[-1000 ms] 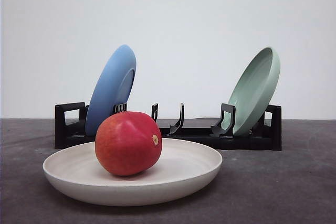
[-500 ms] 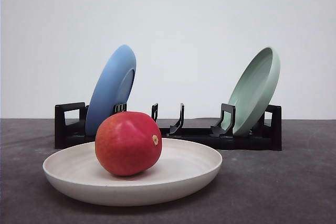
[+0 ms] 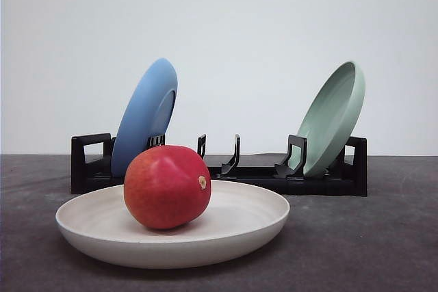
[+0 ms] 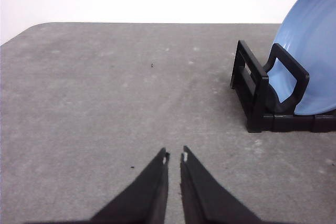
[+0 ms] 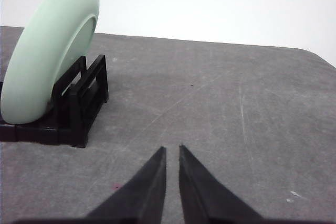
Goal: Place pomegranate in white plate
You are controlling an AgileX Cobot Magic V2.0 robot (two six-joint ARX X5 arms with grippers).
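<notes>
The glossy red pomegranate (image 3: 167, 187) rests inside the white plate (image 3: 254, 228), left of the plate's middle, its tan stem nub pointing right. The plate lies flat on the grey table near the front. My left gripper (image 4: 175, 156) hovers shut over bare table with nothing between its fingers, beside the rack end that holds the blue plate (image 4: 311, 61). My right gripper (image 5: 171, 149) is shut too, empty, over bare table near the rack end with the pale green plate (image 5: 50, 51).
A black dish rack (image 3: 239, 172) stands behind the white plate, with the blue plate (image 3: 145, 115) leaning in its left slots and the green plate (image 3: 333, 117) in its right slots. Grey tabletop stretches to both sides of the rack.
</notes>
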